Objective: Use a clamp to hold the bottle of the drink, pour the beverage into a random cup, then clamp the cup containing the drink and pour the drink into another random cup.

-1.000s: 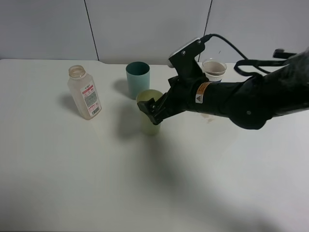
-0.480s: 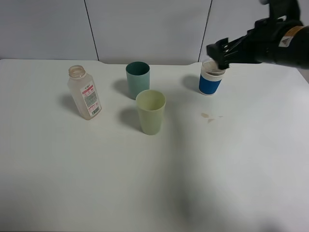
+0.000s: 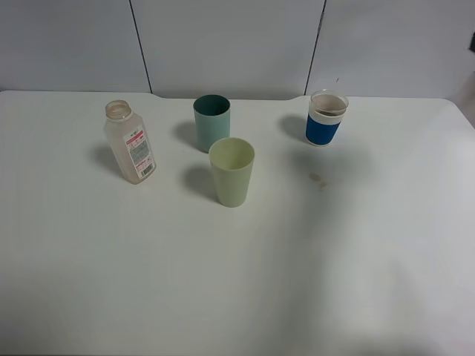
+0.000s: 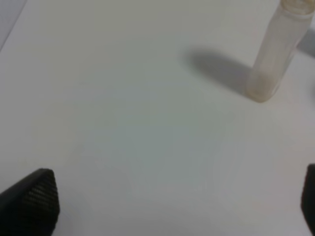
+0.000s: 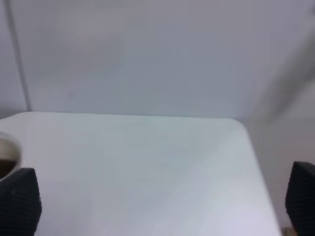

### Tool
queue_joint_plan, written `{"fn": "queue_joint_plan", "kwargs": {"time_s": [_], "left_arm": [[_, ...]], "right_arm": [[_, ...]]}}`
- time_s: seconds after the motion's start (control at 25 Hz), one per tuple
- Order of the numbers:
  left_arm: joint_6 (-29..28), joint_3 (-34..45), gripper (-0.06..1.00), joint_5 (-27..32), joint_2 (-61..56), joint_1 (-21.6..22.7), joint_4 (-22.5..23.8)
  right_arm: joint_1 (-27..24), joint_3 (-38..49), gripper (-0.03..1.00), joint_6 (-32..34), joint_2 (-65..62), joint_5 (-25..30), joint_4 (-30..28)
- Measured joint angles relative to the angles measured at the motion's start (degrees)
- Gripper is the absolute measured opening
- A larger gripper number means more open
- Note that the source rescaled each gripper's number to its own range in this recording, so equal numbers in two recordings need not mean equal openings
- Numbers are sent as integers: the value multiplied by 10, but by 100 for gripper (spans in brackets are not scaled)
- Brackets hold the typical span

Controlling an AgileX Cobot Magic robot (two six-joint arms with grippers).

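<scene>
Two ribbed black fingertips (image 4: 30, 202) of the left gripper (image 4: 170, 206) sit at opposite edges of its wrist view, spread wide with nothing between them but bare white table (image 4: 128, 123); one tip is cut to a sliver at the frame edge. The right gripper (image 5: 162, 206) shows the same picture: ribbed black pads (image 5: 18, 196) far apart at both edges of its view, jaws wide and empty, facing the table's far corner and the grey wall (image 5: 147, 54).

Neither arm appears in the high view, save a dark sliver at the upper right edge, too small to identify.

The bottle of the drink (image 3: 130, 142), translucent with a red-printed white label, stands uncapped on the left of the table; the left wrist camera catches it blurred, its top cropped. The pale yellow-green cup (image 3: 231, 172) stands upright near the middle, its inside looking empty from above. Just behind it is a dark teal tumbler (image 3: 211, 122), apart from it. The blue-banded clear cup (image 3: 326, 119) stands well to the right near the back edge, holding a low layer of the brown beverage (image 5: 6, 167); only a slice of its rim shows in the right wrist view. Small brownish spots (image 3: 319, 179) mark the table in front of that cup, faint and hard to make out.
</scene>
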Motion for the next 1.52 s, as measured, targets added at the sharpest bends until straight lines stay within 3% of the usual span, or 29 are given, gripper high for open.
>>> {"fn": "queue_joint_plan", "kwargs": {"time_s": [0.24, 0.48, 0.76, 1.12, 1.52], "left_arm": [[0, 0, 100, 0, 0, 0, 0], [0, 0, 100, 0, 0, 0, 0], [0, 0, 100, 0, 0, 0, 0], [0, 0, 100, 0, 0, 0, 0], [0, 0, 100, 0, 0, 0, 0]], "right_arm": [[-32, 0, 100, 0, -138, 92, 30], [-32, 0, 100, 0, -299, 257, 48], [-32, 0, 100, 0, -432, 375, 48], [-32, 0, 100, -30, -542, 492, 48], [-32, 0, 100, -32, -574, 572, 48]]}}
